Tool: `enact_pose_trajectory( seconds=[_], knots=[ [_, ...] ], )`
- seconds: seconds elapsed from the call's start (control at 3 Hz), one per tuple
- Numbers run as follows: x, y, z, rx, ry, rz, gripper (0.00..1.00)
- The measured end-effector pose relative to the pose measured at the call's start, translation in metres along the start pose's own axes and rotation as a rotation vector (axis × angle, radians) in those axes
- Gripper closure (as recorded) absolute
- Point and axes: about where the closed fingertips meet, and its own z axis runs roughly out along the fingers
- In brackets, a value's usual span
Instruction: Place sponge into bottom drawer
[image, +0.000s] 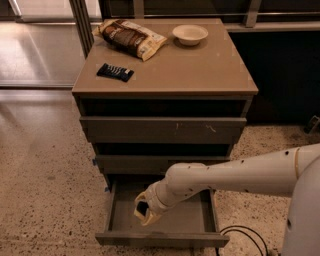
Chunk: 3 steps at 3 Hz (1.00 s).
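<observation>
The bottom drawer is pulled open at the foot of the grey-brown cabinet, and its flat floor shows. My gripper hangs just above the left half of the drawer floor, pointing down and to the left. Its pale fingers are closed on a small block with a dark face and a yellowish edge, the sponge, which is mostly hidden between them. My white arm reaches in from the right across the drawer.
A flat black packet, a chip bag and a white bowl lie on the cabinet top. The two upper drawers stand slightly ajar. A black cable lies on the speckled floor at lower right.
</observation>
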Motion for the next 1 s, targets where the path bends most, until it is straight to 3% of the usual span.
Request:
enact_pose_trajectory(
  seconds=[0.33, 0.67, 1.0],
  knots=[
    [-0.004, -0.004, 0.046, 0.022, -0.006, 0.002, 1.00],
    [0.012, 0.010, 0.069, 0.031, 0.064, 0.071, 1.00],
    [0.055, 0.037, 0.091, 0.031, 0.170, 0.256, 1.00]
  ],
)
